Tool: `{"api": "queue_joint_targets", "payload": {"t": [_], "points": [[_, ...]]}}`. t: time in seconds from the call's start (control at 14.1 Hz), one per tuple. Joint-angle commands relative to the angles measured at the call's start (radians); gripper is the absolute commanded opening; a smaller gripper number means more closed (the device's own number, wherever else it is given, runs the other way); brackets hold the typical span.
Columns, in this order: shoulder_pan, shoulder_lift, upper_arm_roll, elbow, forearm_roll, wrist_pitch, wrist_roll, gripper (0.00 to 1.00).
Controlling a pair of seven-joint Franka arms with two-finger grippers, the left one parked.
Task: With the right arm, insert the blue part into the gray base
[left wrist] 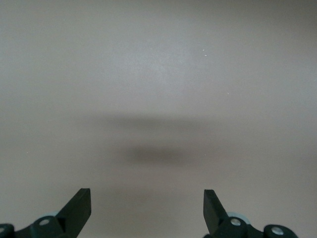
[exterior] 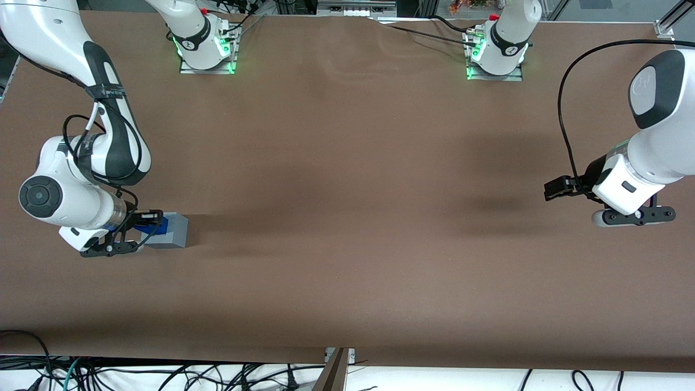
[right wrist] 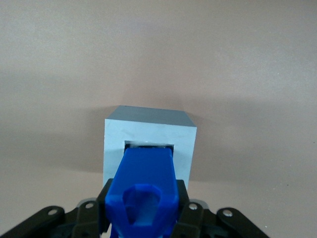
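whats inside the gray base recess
The blue part enters the gray base recess, held by the claw. Its inserted end and the recess floor are hidden.

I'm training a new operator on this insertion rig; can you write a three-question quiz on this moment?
1. True or false: the blue part lies loose on the table, away from the gripper.
2. Where does the blue part's leading end sit in the right wrist view? A) at the recess opening of the gray base B) flat on the table C) above the parked arm
3. Toward which arm's end of the table does the gray base stand?

Key
1. False: the gripper is shut on it.
2. A
3. The working arm's end.
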Motion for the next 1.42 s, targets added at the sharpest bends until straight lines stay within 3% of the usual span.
{"api": "queue_joint_targets", "payload": {"t": [0.0,1.35], "points": [[-0.011,0.037,0.007,0.007,-0.004,0.027,-0.016,0.25],[-0.008,0.043,0.007,0.009,0.009,0.029,-0.002,0.25]]}}
